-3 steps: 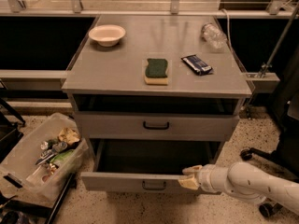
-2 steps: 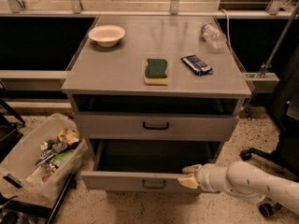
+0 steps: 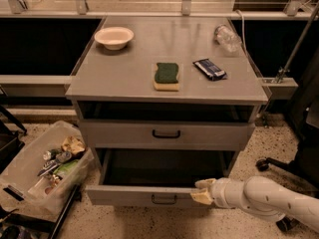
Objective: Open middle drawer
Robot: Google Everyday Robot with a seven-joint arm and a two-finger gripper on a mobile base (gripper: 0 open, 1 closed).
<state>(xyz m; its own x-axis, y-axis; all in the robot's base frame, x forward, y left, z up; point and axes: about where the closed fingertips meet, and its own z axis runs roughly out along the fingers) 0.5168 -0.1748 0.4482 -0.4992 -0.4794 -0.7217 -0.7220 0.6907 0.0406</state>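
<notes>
The middle drawer is a shallow grey drawer with a small black bar handle. It stands pulled well out from the cabinet, and its dark inside shows. My gripper reaches in from the lower right on a white arm. Its cream fingertips clamp the top rim of the drawer's front, right of the handle. The taller top drawer above it is closed. The lowest drawer is hidden beneath the open one.
On the cabinet top lie a white bowl, a green sponge, a dark snack packet and a clear plastic bottle. A clear bin of trash stands on the floor at the left. A chair base is at the right.
</notes>
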